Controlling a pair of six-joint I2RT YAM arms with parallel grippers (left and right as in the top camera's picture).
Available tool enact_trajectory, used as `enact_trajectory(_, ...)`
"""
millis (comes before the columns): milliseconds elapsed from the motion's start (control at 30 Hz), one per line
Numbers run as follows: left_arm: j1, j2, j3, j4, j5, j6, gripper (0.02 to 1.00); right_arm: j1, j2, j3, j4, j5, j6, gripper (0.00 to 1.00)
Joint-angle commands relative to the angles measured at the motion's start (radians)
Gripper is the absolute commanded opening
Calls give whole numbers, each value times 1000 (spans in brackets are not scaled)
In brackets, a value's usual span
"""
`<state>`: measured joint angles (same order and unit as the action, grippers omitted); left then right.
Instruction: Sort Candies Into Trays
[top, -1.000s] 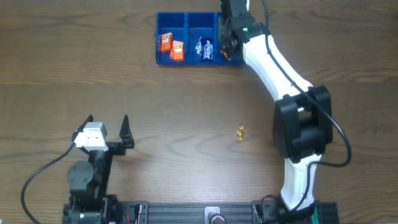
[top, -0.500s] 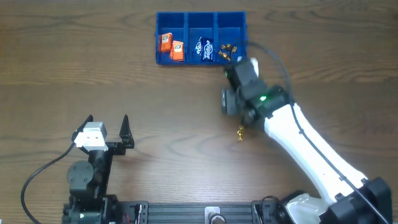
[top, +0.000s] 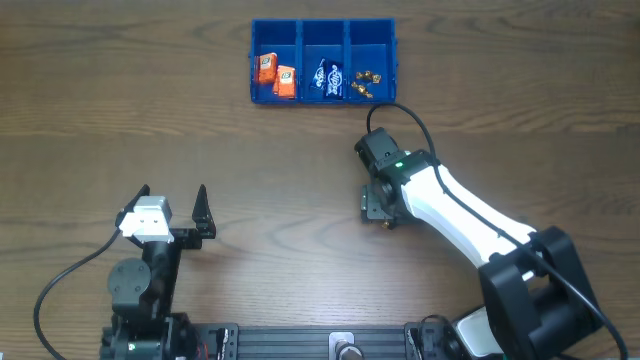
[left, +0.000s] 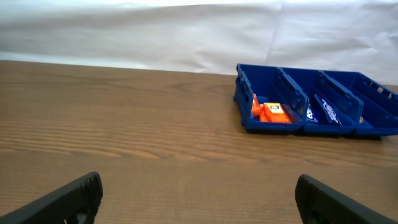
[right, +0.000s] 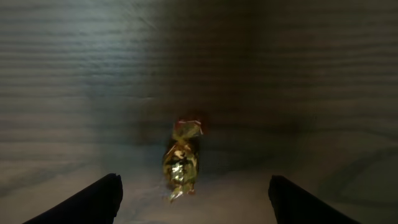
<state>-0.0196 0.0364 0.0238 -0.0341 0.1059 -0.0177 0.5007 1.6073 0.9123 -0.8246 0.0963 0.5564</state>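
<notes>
Your right pincer (right: 194, 186) hangs spread above the tabletop (right: 298, 74); the gold candy (right: 181, 160) lies centred in its opening, lower middle of frame.

No legible text anywhere. In the blue tray (top: 320, 99), orange packets (top: 272, 72) in the left compartment carry small white marks, and blue wrappers (top: 328, 78) in the middle compartment carry white print. Neither can be read.

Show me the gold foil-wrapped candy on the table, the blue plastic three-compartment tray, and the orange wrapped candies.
Gold foil-wrapped candy (right: 181, 163): right wrist view, middle of its wrapper.
Blue plastic three-compartment tray (left: 244, 102): left wrist view, its outer end wall.
Orange wrapped candies (top: 266, 68): top view, the leftmost one's face.
</notes>
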Motion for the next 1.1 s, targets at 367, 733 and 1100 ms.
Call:
enact_trajectory(367,6,-6,-18,-35,15,15,998,-14,90,-15,72,-24,24,744)
enact_trajectory(733,6,-6,-18,-35,15,15,998,-14,99,-15,76,-24,24,347)
enact_trajectory(1100,6,-6,-18,-35,15,15,998,4,66,-12,117,-32,24,198)
